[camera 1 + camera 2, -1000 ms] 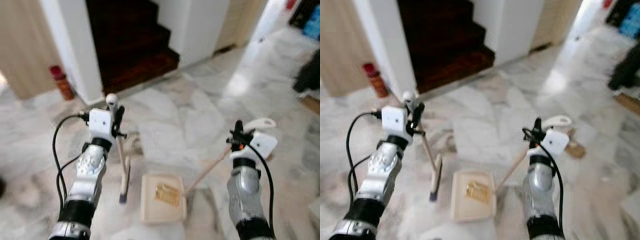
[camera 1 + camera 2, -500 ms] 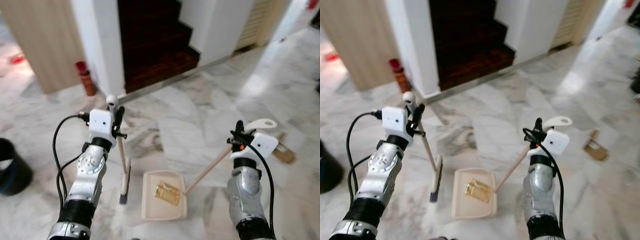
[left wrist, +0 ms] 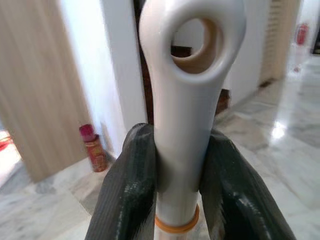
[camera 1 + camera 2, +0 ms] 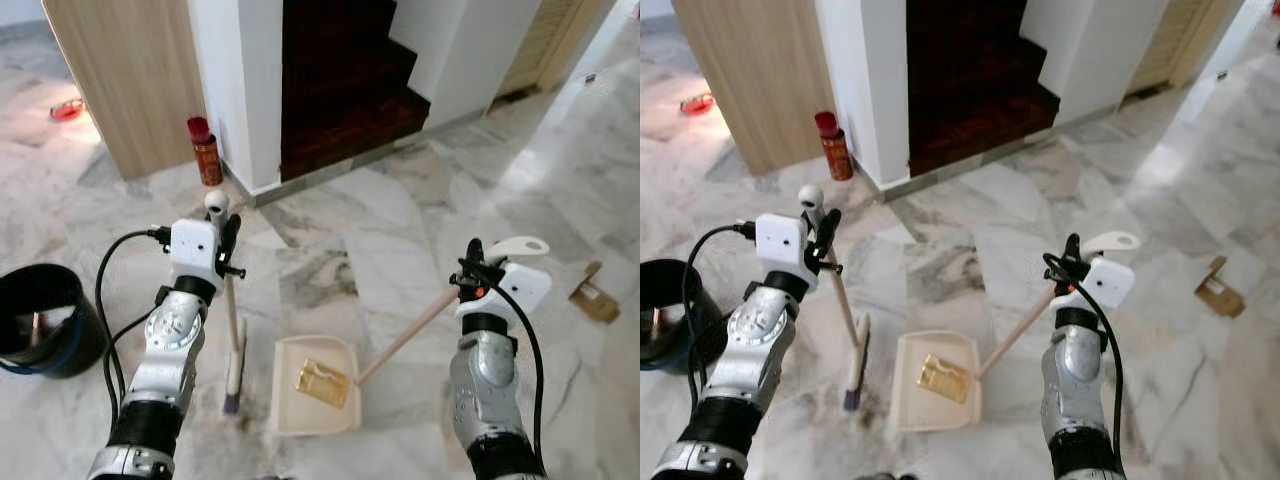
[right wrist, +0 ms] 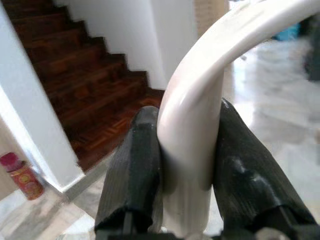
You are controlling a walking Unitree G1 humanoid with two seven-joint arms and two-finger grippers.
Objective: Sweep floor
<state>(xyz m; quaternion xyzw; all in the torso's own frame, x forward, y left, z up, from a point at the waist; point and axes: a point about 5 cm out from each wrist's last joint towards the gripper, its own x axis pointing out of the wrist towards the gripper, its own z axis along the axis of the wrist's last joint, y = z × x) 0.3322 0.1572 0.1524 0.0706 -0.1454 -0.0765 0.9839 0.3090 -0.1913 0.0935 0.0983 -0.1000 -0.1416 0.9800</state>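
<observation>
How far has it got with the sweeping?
One golden scrap already lies in the dustpan. The left gripper is clamped on the broom, and the right gripper on the dustpan's handle. A cardboard piece remains on the marble floor; a black bin stands nearby.

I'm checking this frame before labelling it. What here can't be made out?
- Black bin: cut off by the left edge of the head views; its contents are unclear.
- Brown scrap in the dustpan: too small to identify.
- Broom bristles: too small to tell whether they touch the floor.
</observation>
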